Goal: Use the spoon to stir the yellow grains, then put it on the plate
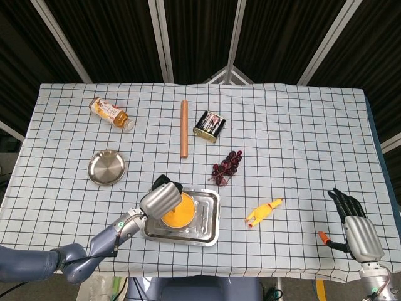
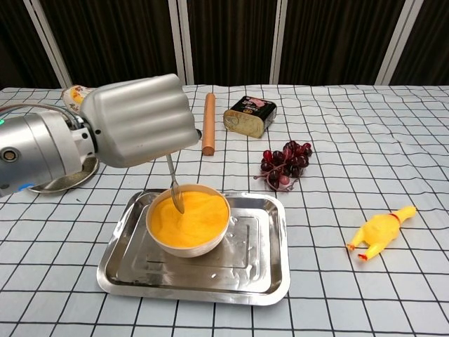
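a: our left hand (image 2: 140, 119) is clamped on the spoon (image 2: 174, 188), handle up, its tip in the yellow grains (image 2: 191, 217) at the bowl's left edge.

b: the small steel plate (image 1: 106, 168) sits up-left of the bowl, on our left hand's side; our right hand (image 1: 358, 229) idles well off, fingers apart.

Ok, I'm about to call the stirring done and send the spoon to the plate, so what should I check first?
1. Left hand holds spoon: ok.
2. Spoon bowl clear of the grains: not ok, its tip sits at the left edge.
3. Grains clinging to spoon: cannot tell.
4. Plate bare for the spoon: ok.
5. Bowl seated in tray: ok.
6. Right hand away from the path: ok.
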`<act>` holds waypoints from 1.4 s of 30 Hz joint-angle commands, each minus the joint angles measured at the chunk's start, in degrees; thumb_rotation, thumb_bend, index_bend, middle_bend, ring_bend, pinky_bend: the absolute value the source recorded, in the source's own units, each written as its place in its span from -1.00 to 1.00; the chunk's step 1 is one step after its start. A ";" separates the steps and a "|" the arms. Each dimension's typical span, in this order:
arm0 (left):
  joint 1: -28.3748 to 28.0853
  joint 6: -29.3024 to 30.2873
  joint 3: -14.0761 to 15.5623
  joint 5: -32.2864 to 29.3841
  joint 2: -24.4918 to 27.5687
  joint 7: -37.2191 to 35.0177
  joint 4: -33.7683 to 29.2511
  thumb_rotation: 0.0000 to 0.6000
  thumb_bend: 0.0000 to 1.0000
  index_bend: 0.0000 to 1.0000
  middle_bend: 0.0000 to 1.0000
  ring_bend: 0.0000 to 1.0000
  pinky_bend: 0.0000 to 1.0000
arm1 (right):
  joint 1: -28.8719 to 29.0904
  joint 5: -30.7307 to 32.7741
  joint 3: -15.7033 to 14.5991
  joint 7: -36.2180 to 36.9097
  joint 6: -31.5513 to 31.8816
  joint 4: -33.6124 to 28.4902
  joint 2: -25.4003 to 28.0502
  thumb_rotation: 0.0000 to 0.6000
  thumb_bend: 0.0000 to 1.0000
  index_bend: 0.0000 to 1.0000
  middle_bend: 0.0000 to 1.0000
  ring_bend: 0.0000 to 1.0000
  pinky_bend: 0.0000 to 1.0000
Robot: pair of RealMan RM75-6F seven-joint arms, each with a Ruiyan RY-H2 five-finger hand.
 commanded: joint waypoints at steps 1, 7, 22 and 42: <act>0.22 0.02 0.01 0.10 0.19 -0.16 -0.15 1.00 0.17 0.62 1.00 1.00 1.00 | 0.01 0.04 -0.01 0.00 -0.05 -0.06 0.04 1.00 -0.37 -1.00 -1.00 -1.00 -1.00; 0.84 0.42 -0.15 0.34 0.17 -0.92 -0.27 1.00 0.17 0.62 1.00 1.00 1.00 | -0.07 0.07 -0.04 0.19 -0.01 -0.17 0.17 1.00 -0.37 -1.00 -1.00 -1.00 -1.00; 3.78 3.54 -1.17 0.16 0.11 -5.69 0.49 1.00 0.17 0.62 1.00 1.00 1.00 | -0.09 0.42 0.03 -0.05 -0.14 -0.23 0.20 1.00 -0.37 -1.00 -1.00 -1.00 -1.00; 7.75 7.61 -5.02 -6.51 -0.39 -10.09 2.01 1.00 0.16 0.61 1.00 1.00 1.00 | -0.16 0.60 -0.06 0.20 -0.36 -0.43 0.40 1.00 -0.37 -1.00 -1.00 -1.00 -1.00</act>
